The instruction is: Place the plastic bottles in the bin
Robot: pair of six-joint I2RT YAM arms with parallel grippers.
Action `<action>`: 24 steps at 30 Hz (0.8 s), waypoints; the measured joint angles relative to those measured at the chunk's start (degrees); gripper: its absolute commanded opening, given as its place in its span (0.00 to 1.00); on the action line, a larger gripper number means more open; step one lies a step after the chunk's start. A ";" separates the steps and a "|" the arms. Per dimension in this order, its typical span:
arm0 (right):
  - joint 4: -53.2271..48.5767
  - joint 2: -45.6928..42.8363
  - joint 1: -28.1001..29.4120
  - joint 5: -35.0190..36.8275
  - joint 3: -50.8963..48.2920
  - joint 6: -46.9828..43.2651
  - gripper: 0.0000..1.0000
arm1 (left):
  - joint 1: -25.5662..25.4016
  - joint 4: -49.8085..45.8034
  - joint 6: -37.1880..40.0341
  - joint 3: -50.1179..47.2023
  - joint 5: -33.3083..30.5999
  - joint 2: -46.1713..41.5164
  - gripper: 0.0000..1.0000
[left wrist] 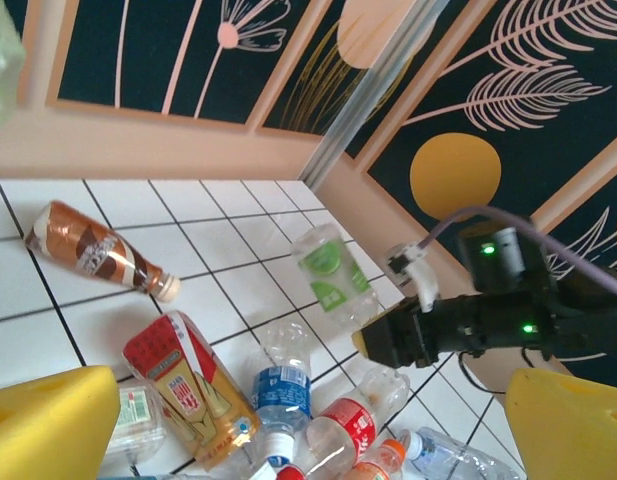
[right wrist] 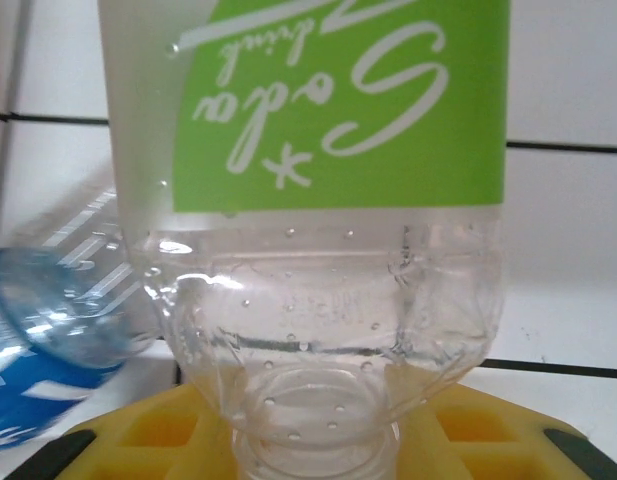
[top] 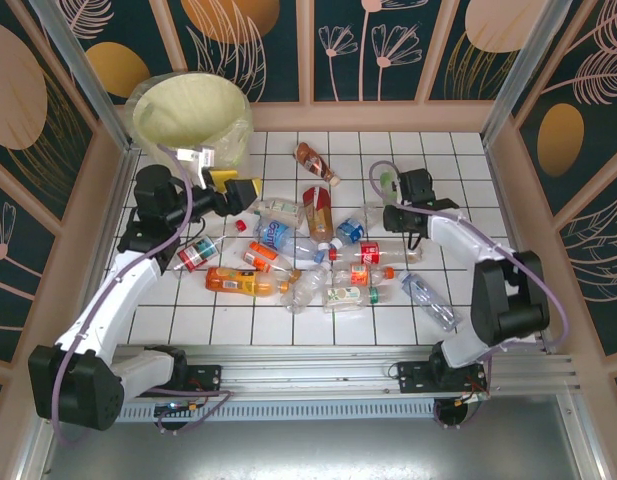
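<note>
Several plastic bottles (top: 318, 255) lie scattered over the middle of the white tiled table (top: 458, 160). My right gripper (top: 396, 195) is shut on the neck of a clear bottle with a green label (right wrist: 338, 100), also seen from the left wrist as the green-labelled bottle (left wrist: 328, 270). The neck sits between the yellow fingers (right wrist: 138, 440). My left gripper (top: 233, 188) stands open and holds nothing, just in front of the bin (top: 193, 115). That bin is white, lined with a pale yellow bag, at the far left corner. Below the open left gripper (left wrist: 308, 400) lie a red-and-yellow bottle (left wrist: 188, 385) and a blue-labelled bottle (left wrist: 281, 385).
A brown bottle (top: 316, 160) lies apart near the back wall. An orange bottle (top: 243, 282) and a clear bottle (top: 428, 300) lie toward the near edge. Wooden-framed walls enclose the table on three sides.
</note>
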 measured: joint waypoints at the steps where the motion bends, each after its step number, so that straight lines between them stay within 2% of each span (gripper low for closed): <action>1: 0.35 -1.70 0.35 -0.72 -0.33 0.17 0.38 | -0.35 0.59 -0.79 -0.48 -0.28 0.15 0.99; 6: 2.84 -8.39 2.99 -7.76 -0.85 1.14 0.39 | -3.19 4.68 -3.74 -1.86 -0.70 1.60 0.98; 11: 7.34 -13.31 5.18 -20.00 -1.57 3.96 0.39 | -6.19 12.50 -8.02 -2.01 1.90 5.07 0.99; 24: 22.21 -16.61 8.59 -48.33 -3.23 16.92 0.39 | -10.84 35.52 -22.93 -1.07 9.75 12.37 0.99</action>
